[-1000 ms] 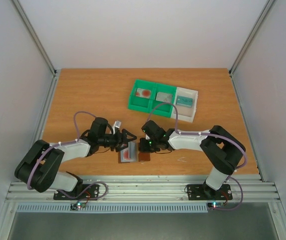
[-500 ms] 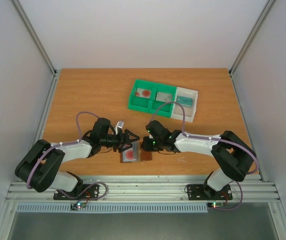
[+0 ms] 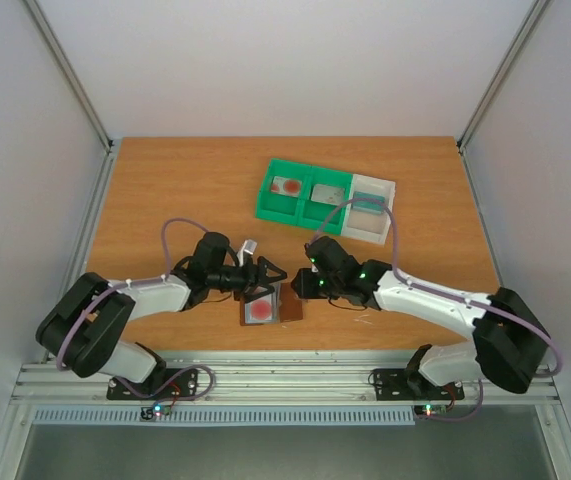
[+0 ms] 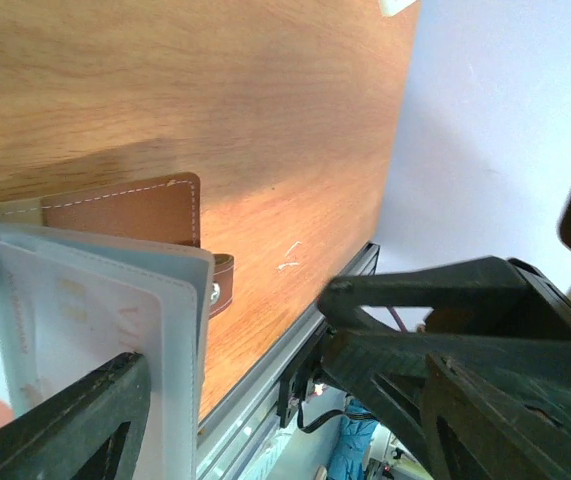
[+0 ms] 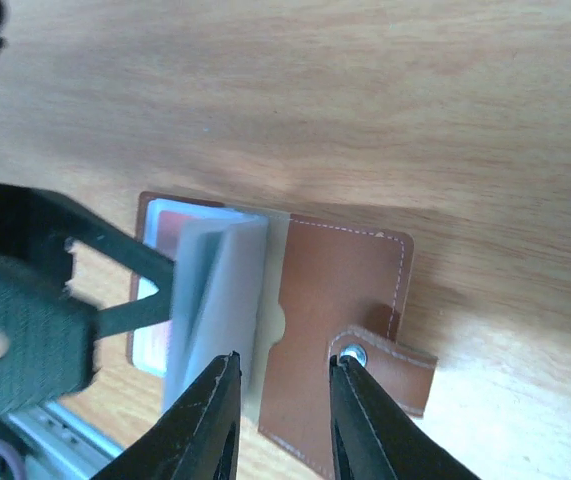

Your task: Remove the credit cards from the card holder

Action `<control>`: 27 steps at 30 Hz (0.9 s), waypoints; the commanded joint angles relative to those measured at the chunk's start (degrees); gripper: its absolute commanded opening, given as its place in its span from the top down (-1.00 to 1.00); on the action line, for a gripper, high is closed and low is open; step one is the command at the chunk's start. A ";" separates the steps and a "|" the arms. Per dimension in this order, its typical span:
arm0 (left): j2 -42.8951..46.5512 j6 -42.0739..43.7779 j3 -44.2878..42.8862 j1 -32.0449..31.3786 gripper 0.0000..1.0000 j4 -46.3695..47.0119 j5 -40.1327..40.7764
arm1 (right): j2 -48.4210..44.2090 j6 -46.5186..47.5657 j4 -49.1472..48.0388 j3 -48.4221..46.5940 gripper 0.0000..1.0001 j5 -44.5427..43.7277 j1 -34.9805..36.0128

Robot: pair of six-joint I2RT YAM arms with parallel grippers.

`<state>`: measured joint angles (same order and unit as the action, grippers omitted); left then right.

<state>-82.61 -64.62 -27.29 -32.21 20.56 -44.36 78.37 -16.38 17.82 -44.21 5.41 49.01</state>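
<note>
Card holder [image 3: 270, 306] lies open on the table [image 3: 165, 190], lower centre of the overhead view, between the two arms and just inside the near edge. Brown cover flat, pale pocket leaves partly lifted off it.

Left gripper [image 3: 268, 280]: jaws spread wide, nothing clamped. In the right wrist view one black fingertip touches the raised leaf from the left side of frame. Right gripper [image 5: 283, 360]: fingers parted with a small gap, hovering over the bare brown flap. No sign of a pinch. Whether they press on the cover is unclear.

Handling, judged from looks:
- Holder is light and floppy. It will likely slide or lift with the card unless one arm pins it. The bare brown flap at lower right of the right wrist view, next to the snap tab [image 5: 390, 357], is the obvious place to press.
- Pocket leaves are thin, soft and probably slick. They buckle easily, so they make a poor grip.
- Card [image 4: 75, 320] is stiff, thin and smooth, and sits almost fully inside its pocket. Best hold is the edge exposed at the pocket mouth, pinched across the flat faces and pulled along the pocket's own direction. A shallow pinch may well slip.

Green-and-white tray [image 3: 265, 210] sits well apart, upper centre.
</note>
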 commanded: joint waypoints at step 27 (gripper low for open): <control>-6.35 1.88 -5.38 -1.23 -0.37 1.42 -0.28 | -10.04 -1.02 1.53 -0.84 0.48 5.31 -0.24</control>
<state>-86.91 -62.61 -30.79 -32.95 17.63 -43.00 69.45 -16.64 22.44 -44.84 8.82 48.90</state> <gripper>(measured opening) 0.683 0.256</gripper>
